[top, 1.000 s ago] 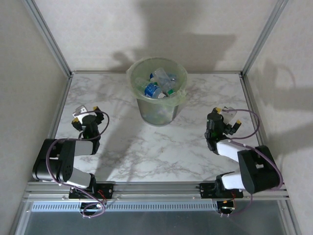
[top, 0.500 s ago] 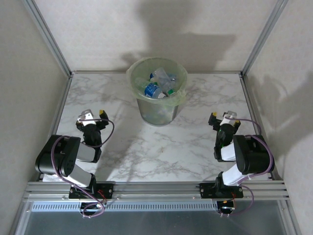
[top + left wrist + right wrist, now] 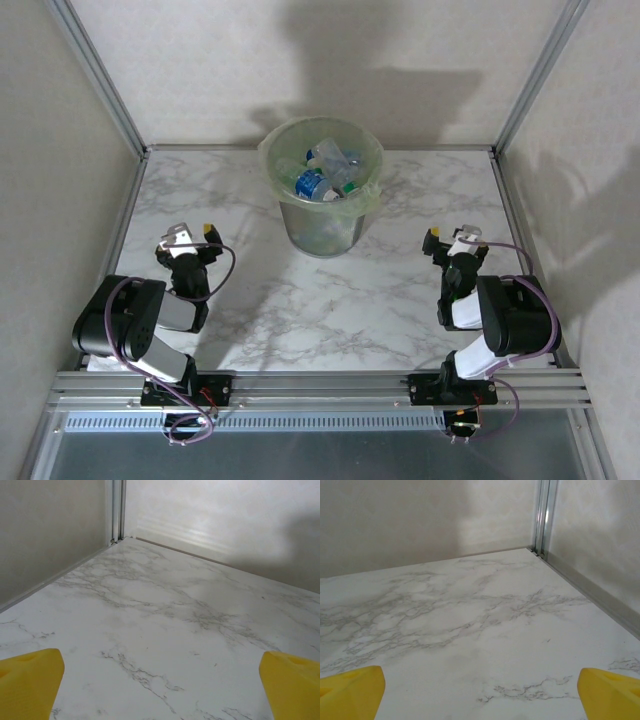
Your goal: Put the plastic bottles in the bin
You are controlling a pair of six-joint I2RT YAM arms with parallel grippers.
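Marble table (image 3: 300, 300): open surface runs from my two arms to the far wall. Aluminium frame posts (image 3: 100, 75) bound the left and right edges. The bin (image 3: 322, 225), pale green and bag-lined, stands at far centre, near the back wall. The plastic bottles (image 3: 325, 170), crushed, clear with blue labels, lie inside it. My left gripper (image 3: 193, 232) and right gripper (image 3: 452, 238) are spread wide, holding nothing.

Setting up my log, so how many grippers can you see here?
2. The left gripper hangs open over the table, nearer than and left of the bin. The right gripper hangs open nearer than and right of it. None seems hidden.
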